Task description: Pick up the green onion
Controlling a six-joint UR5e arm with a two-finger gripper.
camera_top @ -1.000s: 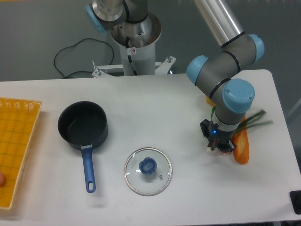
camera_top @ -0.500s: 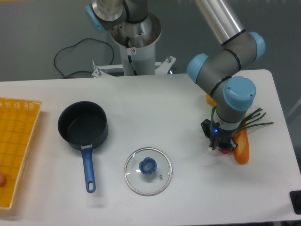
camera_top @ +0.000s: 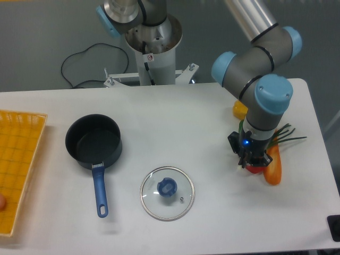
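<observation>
Green leaves of the onion (camera_top: 289, 136) fan out at three o'clock from my wrist, over the right side of the white worktop (camera_top: 175, 117); the rest of the stalk runs in under my arm and I cannot see its whitish end. Over the last second my arm has risen slightly, so my gripper (camera_top: 252, 163) now hangs a little higher, with the orange loaf (camera_top: 273, 166) at its four o'clock. The leaves, streaked with motion a second ago, now look sharp and settled, pointing nearer to three than to two. That suggests the stalk shifted as I moved. My jaws point straight down and my own wrist hides them, so I cannot tell whether they are apart or closed on anything. Something red shows just under them. I cannot judge from here whether I have a grasp on the onion.
</observation>
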